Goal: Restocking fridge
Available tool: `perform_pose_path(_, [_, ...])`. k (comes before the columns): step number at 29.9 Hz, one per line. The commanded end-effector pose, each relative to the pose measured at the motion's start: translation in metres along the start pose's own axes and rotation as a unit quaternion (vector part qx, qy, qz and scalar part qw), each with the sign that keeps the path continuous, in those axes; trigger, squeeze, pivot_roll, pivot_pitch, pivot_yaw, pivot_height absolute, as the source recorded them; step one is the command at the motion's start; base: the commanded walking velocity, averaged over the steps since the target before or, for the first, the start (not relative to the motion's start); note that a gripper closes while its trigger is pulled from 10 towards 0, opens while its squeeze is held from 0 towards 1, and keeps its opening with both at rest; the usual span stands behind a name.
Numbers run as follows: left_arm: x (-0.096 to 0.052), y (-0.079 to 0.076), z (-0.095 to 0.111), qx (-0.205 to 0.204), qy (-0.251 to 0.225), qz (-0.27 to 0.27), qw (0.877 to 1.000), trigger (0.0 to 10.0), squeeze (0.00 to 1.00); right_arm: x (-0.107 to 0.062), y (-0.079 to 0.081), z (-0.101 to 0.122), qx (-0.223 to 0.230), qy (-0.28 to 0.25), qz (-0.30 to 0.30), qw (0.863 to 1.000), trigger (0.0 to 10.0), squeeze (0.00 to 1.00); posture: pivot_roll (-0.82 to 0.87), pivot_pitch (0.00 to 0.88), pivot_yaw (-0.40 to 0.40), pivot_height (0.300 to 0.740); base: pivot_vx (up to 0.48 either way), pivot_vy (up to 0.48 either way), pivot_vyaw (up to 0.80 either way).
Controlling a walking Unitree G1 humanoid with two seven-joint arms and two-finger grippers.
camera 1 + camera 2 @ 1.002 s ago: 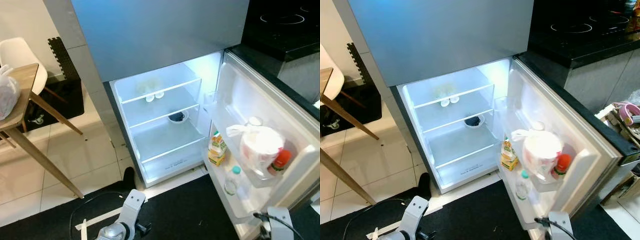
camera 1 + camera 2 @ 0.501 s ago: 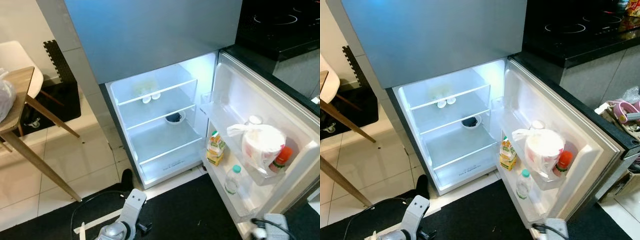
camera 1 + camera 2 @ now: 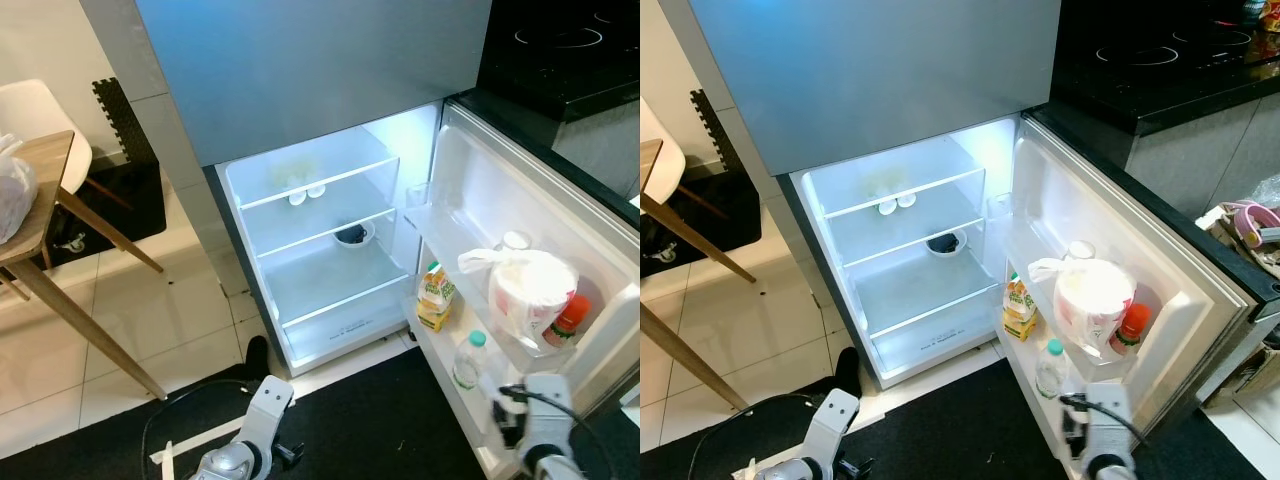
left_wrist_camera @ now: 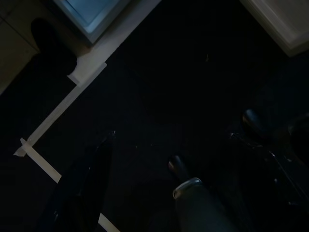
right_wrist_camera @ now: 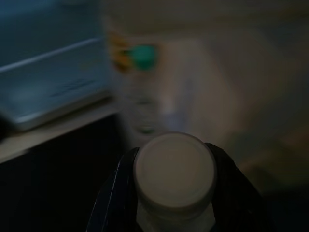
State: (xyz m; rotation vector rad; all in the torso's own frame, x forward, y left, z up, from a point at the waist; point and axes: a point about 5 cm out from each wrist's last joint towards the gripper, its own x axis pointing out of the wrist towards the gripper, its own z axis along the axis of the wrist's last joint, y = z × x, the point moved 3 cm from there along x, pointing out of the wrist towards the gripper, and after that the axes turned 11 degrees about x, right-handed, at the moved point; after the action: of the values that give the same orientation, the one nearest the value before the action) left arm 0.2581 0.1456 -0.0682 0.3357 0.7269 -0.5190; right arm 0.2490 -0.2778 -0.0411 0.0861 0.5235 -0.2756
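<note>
White cap (image 5: 174, 166) sits squeezed between our right gripper's (image 5: 174, 193) fingers, maybe a bottle, aimed at the door shelf (image 3: 470, 400). Left gripper (image 4: 140, 193) hangs idle; its fingers are open.

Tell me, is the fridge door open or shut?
Open. The fridge door is swung wide, its shelves showing a juice carton and a water bottle; the lit inside is visible.
</note>
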Motion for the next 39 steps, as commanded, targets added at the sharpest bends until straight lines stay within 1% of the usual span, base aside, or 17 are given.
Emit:
perform_pose_path(1, [-0.001,-0.004,-0.007,-0.005,0.01,-0.001,1.0,10.0,0.0,-0.001,-0.003,-0.002,0.007,-0.003,-0.016,1.0,10.0,0.0,-0.14,0.084,0.083,0.726,0.0,0.0,0.0])
perform_pose_path(3, [0.0,-0.004,-0.007,-0.004,0.011,0.0,1.0,10.0,0.0,-0.005,-0.015,-0.008,-0.011,0.004,-0.052,0.999,10.0,0.0,-0.14,0.085,0.085,0.726,0.0,0.0,0.0])
perform_pose_path(5, [0.0,-0.004,-0.007,-0.004,0.011,0.0,1.0,10.0,0.0,-0.005,-0.015,-0.008,-0.011,0.004,-0.052,0.999,10.0,0.0,-0.14,0.085,0.085,0.726,0.0,0.0,0.0])
perform_pose_path(8, [0.0,-0.003,-0.007,-0.003,0.01,0.003,1.0,10.0,0.0,-0.016,-0.037,-0.024,-0.038,0.02,-0.121,0.992,10.0,0.0,-0.14,0.088,0.093,0.726,0.0,0.0,0.0])
perform_pose_path(11, [0.0,-0.002,-0.006,-0.001,0.009,0.004,1.0,10.0,0.0,-0.021,-0.043,-0.031,-0.046,0.027,-0.136,0.989,10.0,0.0,-0.13,0.089,0.094,0.726,0.0,0.0,0.0])
perform_pose_path(14, [0.0,-0.001,-0.005,0.001,0.008,0.005,1.0,10.0,0.0,-0.021,-0.033,-0.037,-0.046,0.036,-0.092,0.994,10.0,0.0,-0.13,0.089,0.094,0.726,0.0,0.0,0.0])
perform_pose_path(15, [0.0,0.0,-0.004,0.002,0.007,0.006,1.0,10.0,0.0,-0.021,-0.024,-0.039,-0.025,0.044,-0.054,0.997,10.0,0.0,-0.13,0.089,0.094,0.726,0.0,0.0,0.0])
perform_pose_path(18, [-0.001,0.001,-0.003,0.005,0.004,0.007,1.0,10.0,0.0,-0.017,0.004,-0.031,0.035,0.027,0.047,0.998,10.0,0.0,-0.13,0.096,0.1,0.726,0.0,0.0,0.0])
perform_pose_path(20, [-0.001,0.001,-0.003,0.005,0.004,0.007,1.0,10.0,0.0,-0.015,0.009,-0.028,0.043,0.018,0.062,0.997,10.0,0.0,-0.13,0.096,0.1,0.726,0.0,0.0,0.0])
perform_pose_path(21, [-0.001,0.003,-0.002,0.007,-0.001,0.01,1.0,10.0,0.0,-0.01,0.02,-0.011,0.058,-0.011,0.09,0.994,10.0,0.0,-0.12,0.105,0.102,0.726,0.0,0.0,0.0])
perform_pose_path(27, [-0.002,0.008,0.001,0.009,-0.011,0.017,1.0,10.0,0.0,0.004,0.022,0.024,0.039,-0.058,0.074,0.995,10.0,0.0,-0.1,0.108,0.103,0.726,0.0,0.0,0.0])
perform_pose_path(30, [-0.004,0.012,0.001,0.01,-0.013,0.021,1.0,10.0,0.0,0.01,0.015,0.041,0.026,-0.075,0.045,0.996,10.0,0.0,-0.1,0.107,0.102,0.726,0.0,0.0,0.0])
perform_pose_path(32, [-0.005,0.016,0.0,0.013,-0.011,0.025,1.0,10.0,0.0,0.014,-0.001,0.052,0.005,-0.081,-0.001,0.997,10.0,0.0,-0.09,0.104,0.101,0.726,0.0,0.0,0.0])
perform_pose_path(34, [-0.006,0.017,-0.002,0.013,-0.01,0.027,1.0,10.0,0.0,0.014,-0.016,0.054,-0.007,-0.076,-0.039,0.996,10.0,0.0,-0.08,0.099,0.099,0.726,0.0,0.0,0.0])
perform_pose_path(35, [-0.006,0.017,-0.002,0.013,-0.01,0.027,1.0,10.0,0.0,0.014,-0.016,0.054,-0.007,-0.076,-0.039,0.996,10.0,0.0,-0.08,0.099,0.099,0.726,0.0,0.0,0.0])
perform_pose_path(37, [-0.007,0.018,-0.004,0.012,-0.008,0.028,1.0,10.0,0.0,0.009,-0.042,0.048,-0.023,-0.055,-0.104,0.993,10.0,0.0,-0.08,0.097,0.099,0.726,0.0,0.0,0.0])
perform_pose_path(39, [-0.008,0.018,-0.005,0.011,-0.007,0.029,0.999,10.0,0.0,0.005,-0.053,0.044,-0.016,-0.05,-0.129,0.99,10.0,0.0,-0.08,0.097,0.099,0.726,0.0,0.0,0.0])
